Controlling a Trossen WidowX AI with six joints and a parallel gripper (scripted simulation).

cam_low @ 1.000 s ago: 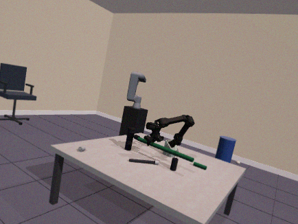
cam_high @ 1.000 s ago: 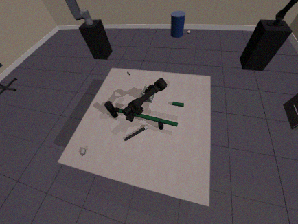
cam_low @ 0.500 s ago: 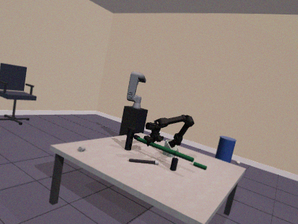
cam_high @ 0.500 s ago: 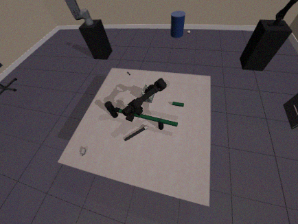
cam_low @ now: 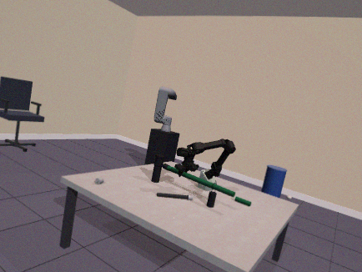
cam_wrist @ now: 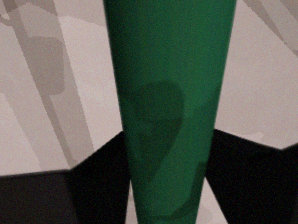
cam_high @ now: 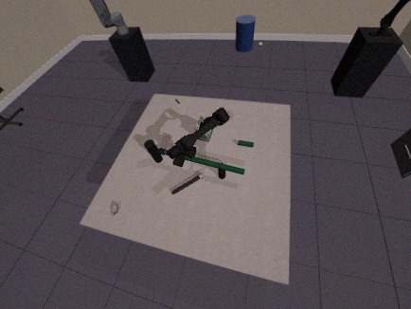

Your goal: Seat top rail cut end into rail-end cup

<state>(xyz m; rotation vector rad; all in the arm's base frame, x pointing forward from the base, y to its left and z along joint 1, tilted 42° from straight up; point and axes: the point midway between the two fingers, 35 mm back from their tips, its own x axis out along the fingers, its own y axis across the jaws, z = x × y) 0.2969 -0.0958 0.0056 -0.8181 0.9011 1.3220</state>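
The green top rail (cam_high: 213, 164) (cam_low: 208, 183) (cam_wrist: 170, 100) runs across the table from the big black post (cam_high: 152, 149) (cam_low: 158, 168) down through the small black post with the loop cap (cam_high: 222, 172) (cam_low: 211, 198). My gripper (cam_high: 182, 154) (cam_low: 183, 167) is shut on the rail near its post end, and the rail fills the wrist view between the dark fingers. The rail's end lies close to the big post's top; I cannot tell whether it sits in the cup. The brace band is too small to make out.
A short green rail piece (cam_high: 245, 143) (cam_low: 243, 201) lies to the right. A dark rod (cam_high: 186, 182) (cam_low: 173, 195) lies in front of the rail. A small grey thing (cam_high: 115, 207) (cam_low: 98, 181) lies near the table's corner. A blue cylinder (cam_high: 245, 32) (cam_low: 274, 180) and black pedestals (cam_high: 132, 53) stand on the floor.
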